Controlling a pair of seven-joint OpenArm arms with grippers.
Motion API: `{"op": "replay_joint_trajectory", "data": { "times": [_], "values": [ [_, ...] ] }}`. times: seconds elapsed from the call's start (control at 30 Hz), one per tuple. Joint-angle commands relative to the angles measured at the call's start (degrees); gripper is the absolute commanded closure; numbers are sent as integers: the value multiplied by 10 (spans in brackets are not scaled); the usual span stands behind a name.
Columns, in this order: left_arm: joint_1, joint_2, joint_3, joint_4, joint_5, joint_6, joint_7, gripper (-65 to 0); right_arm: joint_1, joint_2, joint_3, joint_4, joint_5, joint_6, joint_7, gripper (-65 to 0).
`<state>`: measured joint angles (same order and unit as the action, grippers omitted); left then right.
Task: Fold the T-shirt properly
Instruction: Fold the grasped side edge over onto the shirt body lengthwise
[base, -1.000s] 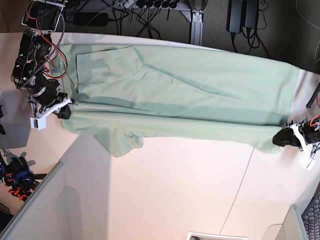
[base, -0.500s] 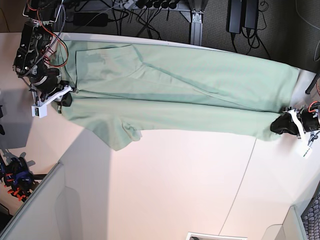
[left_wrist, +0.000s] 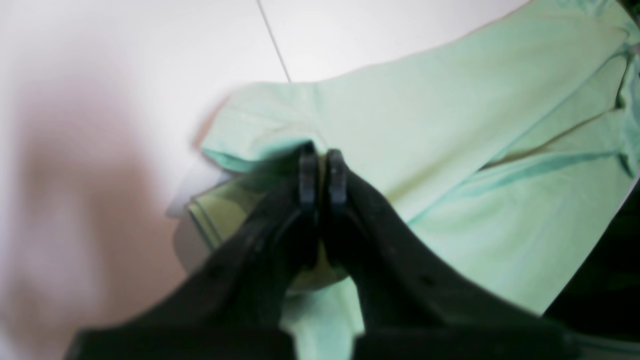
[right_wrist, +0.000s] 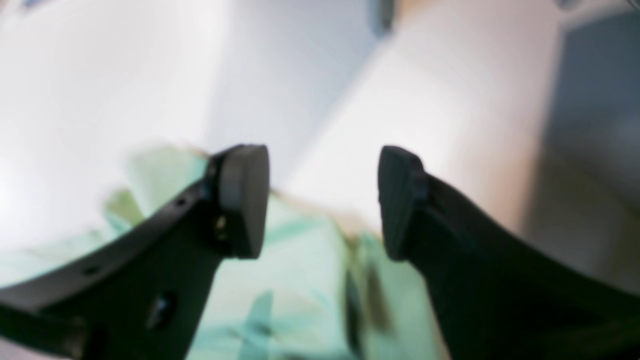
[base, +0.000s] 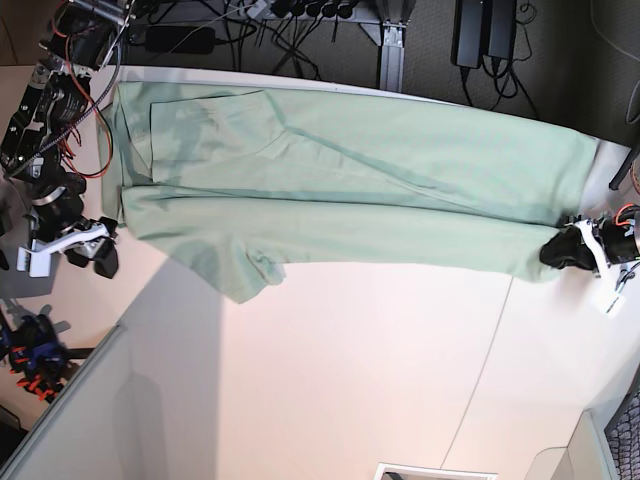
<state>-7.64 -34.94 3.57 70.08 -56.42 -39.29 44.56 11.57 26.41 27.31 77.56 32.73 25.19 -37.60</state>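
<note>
The pale mint-green T-shirt (base: 350, 190) lies along the back of the table, folded lengthwise, with one sleeve (base: 240, 270) sticking out toward the front. My left gripper (base: 565, 250) is shut on the shirt's front corner at the right end. In the left wrist view the gripper (left_wrist: 320, 170) pinches a fold of the shirt (left_wrist: 425, 150). My right gripper (base: 95, 250) is open and empty, just off the shirt's left end. In the right wrist view the gripper (right_wrist: 322, 200) has its jaws wide apart above the blurred shirt (right_wrist: 295, 280).
Cables and power strips (base: 200, 35) hang behind the back edge, near a table leg (base: 395, 45). A grey panel (base: 80, 420) stands at the front left. Clamps with red and blue parts (base: 35, 355) sit at the left edge. A seam (base: 490, 370) crosses the tabletop.
My right gripper has let go of the shirt's left end, opened and moved off it toward the front. The shirt's left edge now lies flat. My left gripper still holds its corner.
</note>
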Motion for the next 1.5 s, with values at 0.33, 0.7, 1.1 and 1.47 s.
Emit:
{"op": "replay_joint_trajectory", "data": {
  "times": [0.33,0.7,1.1,1.47],
  "values": [
    [-10,-11,-5,9,-10,-7,-10,0,145,-81,-150,-196,-112,1,61,-345],
    [-11,-11,-5,9,-17,-7,-10,0,146,-120,-182,-266,-167,-1,109,-307],
    [-12,-11,-9,14,-29,-7,-12,0,146,-120,-182,-228,-166,0,126,0],
    [49,-34,-21,160,-19,-7,-7,0,24,-70,-160,62,-97,1,28,0]
  ]
}}
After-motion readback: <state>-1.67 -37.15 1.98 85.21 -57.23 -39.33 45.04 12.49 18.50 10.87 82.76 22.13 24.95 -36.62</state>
